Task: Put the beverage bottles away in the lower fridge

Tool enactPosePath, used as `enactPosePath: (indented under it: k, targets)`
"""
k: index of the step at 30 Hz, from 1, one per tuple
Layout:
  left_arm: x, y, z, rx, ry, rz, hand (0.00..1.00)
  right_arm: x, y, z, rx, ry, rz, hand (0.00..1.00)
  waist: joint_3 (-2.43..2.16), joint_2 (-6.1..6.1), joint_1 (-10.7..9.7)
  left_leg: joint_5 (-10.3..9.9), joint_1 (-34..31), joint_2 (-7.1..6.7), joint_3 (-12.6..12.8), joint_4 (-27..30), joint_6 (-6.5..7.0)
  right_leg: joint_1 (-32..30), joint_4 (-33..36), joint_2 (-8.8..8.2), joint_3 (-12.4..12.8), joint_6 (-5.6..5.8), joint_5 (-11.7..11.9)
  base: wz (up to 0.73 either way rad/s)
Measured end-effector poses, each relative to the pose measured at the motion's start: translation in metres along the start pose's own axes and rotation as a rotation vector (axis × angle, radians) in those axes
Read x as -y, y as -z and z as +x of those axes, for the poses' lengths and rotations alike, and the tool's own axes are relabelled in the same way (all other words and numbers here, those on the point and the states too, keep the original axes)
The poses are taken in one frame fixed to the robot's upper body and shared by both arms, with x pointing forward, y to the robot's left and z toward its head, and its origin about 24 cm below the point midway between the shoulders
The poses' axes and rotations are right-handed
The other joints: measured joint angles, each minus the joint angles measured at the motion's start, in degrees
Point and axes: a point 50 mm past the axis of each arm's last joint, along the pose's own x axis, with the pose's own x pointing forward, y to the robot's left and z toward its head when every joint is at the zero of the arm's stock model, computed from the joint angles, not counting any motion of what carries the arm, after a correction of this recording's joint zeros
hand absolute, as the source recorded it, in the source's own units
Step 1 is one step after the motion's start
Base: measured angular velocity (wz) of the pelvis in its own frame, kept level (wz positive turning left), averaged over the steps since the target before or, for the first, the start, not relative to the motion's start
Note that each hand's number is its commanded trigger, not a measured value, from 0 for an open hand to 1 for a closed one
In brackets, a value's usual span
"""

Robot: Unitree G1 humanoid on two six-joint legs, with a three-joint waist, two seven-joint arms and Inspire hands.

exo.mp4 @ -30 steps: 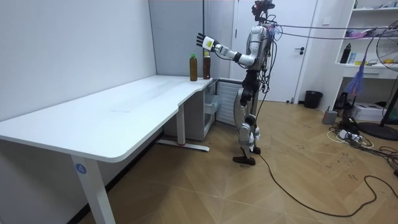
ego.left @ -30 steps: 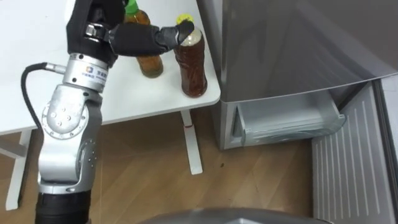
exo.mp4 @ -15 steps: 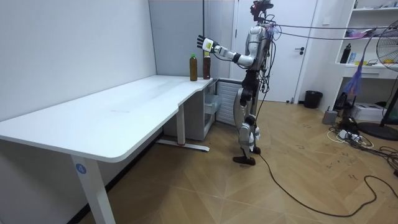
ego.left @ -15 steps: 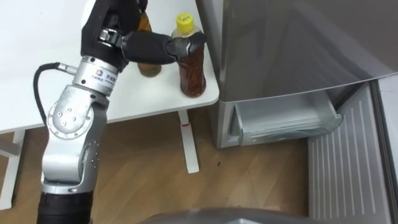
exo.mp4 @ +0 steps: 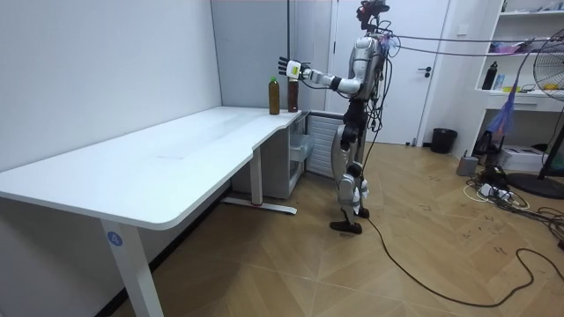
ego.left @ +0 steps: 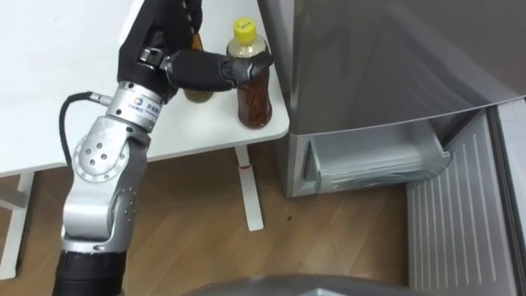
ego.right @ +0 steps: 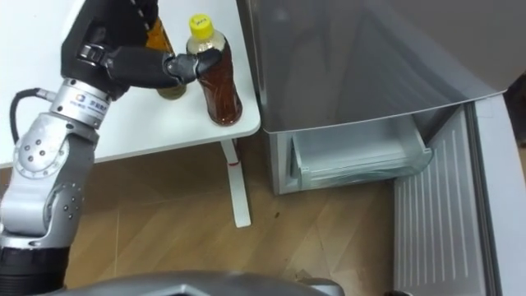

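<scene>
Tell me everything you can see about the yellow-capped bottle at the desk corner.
The yellow-capped bottle is clear plastic, filled nearly to the neck with reddish-brown drink, cap on. It stands upright on the white desk, at the corner nearest the fridge. The left robot hand is open in front of it; a second bottle stands to its left.

In the room view a long white table runs from 8 o'clock toward 12 o'clock along a pale wall, and wooden floor fills 5 o'clock. A black bin stands at 3 o'clock beside a white door, with 1 fan at the far edge and a white shelf at 2 o'clock. In the left eye view the table's rounded corner lies just above centre, its white leg just below centre.
</scene>
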Motion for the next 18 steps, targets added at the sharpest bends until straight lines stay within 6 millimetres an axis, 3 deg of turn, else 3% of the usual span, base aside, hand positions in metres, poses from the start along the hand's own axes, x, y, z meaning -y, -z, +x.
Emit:
enactPosePath:
  k: [8,18]
  targets:
    - [-0.002,0.013,-0.001,-0.066,-0.016,-0.019,0.0,-0.001,0.005,0.0,-0.016,0.015,-0.02,0.0,-0.21,0.55,0.2,0.0,-0.04,0.05,0.07,-0.09,0.01,-0.85,0.5,0.07,0.56,0.0,0.0,-0.01]
    - [-0.001,0.023,-0.003,-0.109,-0.025,-0.068,0.0,-0.002,0.007,0.0,-0.03,0.009,-0.025,0.0,-0.08,1.15,0.25,0.02,0.2,0.07,0.07,-0.57,-0.01,-0.71,0.5,0.11,0.64,0.0,0.0,0.0]
